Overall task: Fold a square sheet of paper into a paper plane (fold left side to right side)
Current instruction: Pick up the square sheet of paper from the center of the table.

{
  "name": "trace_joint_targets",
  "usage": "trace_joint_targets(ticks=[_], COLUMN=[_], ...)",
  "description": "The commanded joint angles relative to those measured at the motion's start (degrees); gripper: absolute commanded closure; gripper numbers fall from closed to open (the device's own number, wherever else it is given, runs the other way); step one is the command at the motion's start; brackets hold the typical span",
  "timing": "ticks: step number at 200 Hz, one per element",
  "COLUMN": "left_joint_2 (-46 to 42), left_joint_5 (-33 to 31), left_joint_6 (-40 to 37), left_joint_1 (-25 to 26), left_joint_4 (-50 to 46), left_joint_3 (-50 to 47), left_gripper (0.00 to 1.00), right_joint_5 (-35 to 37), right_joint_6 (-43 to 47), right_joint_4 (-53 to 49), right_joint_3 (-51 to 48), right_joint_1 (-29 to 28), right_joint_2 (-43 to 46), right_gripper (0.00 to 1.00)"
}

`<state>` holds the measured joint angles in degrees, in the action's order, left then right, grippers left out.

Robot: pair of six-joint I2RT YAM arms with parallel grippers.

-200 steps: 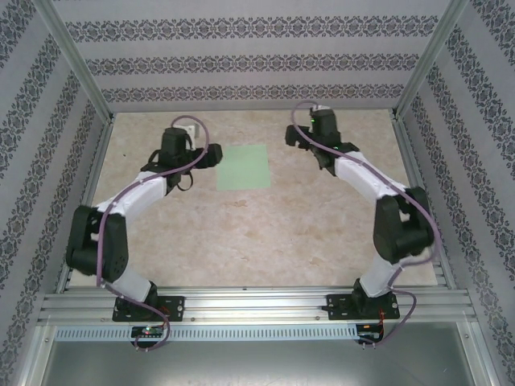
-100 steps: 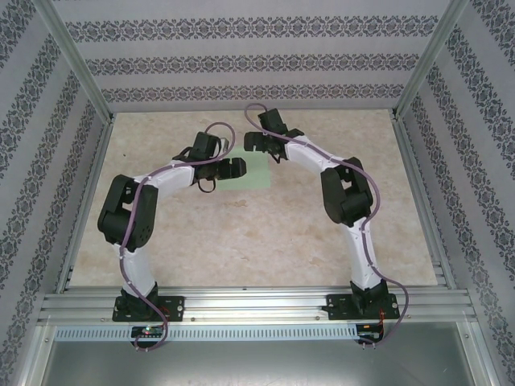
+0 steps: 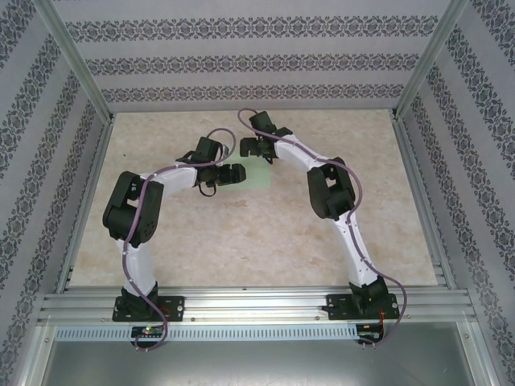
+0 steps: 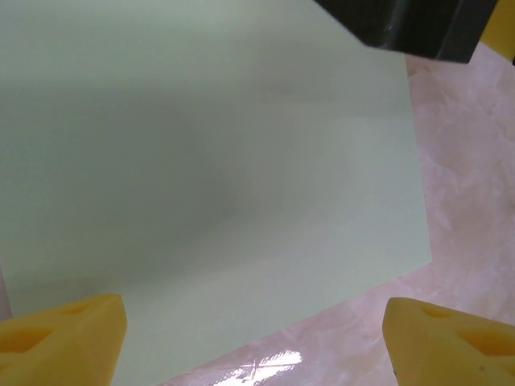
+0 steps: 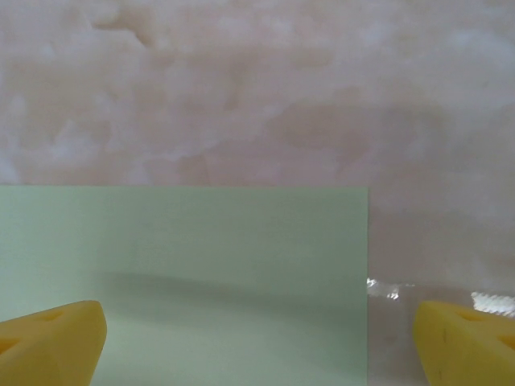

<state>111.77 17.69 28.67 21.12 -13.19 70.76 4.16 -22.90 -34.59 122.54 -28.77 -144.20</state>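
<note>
The sheet of paper (image 3: 259, 178) is a pale mint-green square lying flat and unfolded on the table, not a paper plane. In the top view both grippers partly cover it. My left gripper (image 3: 233, 172) is over its left part, open, and the left wrist view has the sheet (image 4: 209, 161) under the gap between the yellow fingertips (image 4: 60, 338). My right gripper (image 3: 254, 149) is over the sheet's far edge, open. In the right wrist view a corner of the sheet (image 5: 185, 273) lies between its fingertips (image 5: 467, 342). Nothing is gripped.
The beige marbled table (image 3: 241, 241) is bare around the sheet. Patterned walls (image 3: 241, 64) and aluminium posts close in three sides, with a rail (image 3: 257, 305) along the near edge. A black part of the right gripper (image 4: 418, 28) shows in the left wrist view.
Both arms swung inward. The left gripper moved right onto the sheet's left part, and the right gripper moved left to its far edge. The sheet has not moved.
</note>
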Motion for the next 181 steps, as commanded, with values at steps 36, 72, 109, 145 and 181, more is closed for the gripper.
trace_joint_targets(ticks=[36, 72, 109, 145, 181], left_joint_2=[1.75, 2.6, 3.11, 3.37, 3.64], left_joint_5=[-0.2, -0.27, -0.16, -0.04, -0.05], left_joint_6=[0.7, 1.04, 1.31, 1.17, 1.22], left_joint_1=[0.14, 0.19, 0.28, 0.49, 0.76], left_joint_4=[-0.18, 0.15, 0.42, 0.58, 0.71], left_joint_3=[-1.07, -1.5, -1.68, -1.68, -1.61], left_gripper=[0.16, 0.16, 0.16, 0.16, 0.15], right_joint_5=[-3.12, -5.77, -8.68, -9.62, -10.74], right_joint_6=[-1.51, -2.15, -3.08, -3.19, -3.06], right_joint_4=[-5.36, -7.66, -9.65, -10.49, -10.74], right_joint_3=[3.05, 3.08, 2.7, 2.52, 2.01], right_joint_1=[-1.55, -2.27, -2.78, -3.46, -4.07], right_joint_2=[-1.7, -1.61, -1.44, -1.26, -0.92], right_gripper=[0.02, 0.03, 0.02, 0.03, 0.07])
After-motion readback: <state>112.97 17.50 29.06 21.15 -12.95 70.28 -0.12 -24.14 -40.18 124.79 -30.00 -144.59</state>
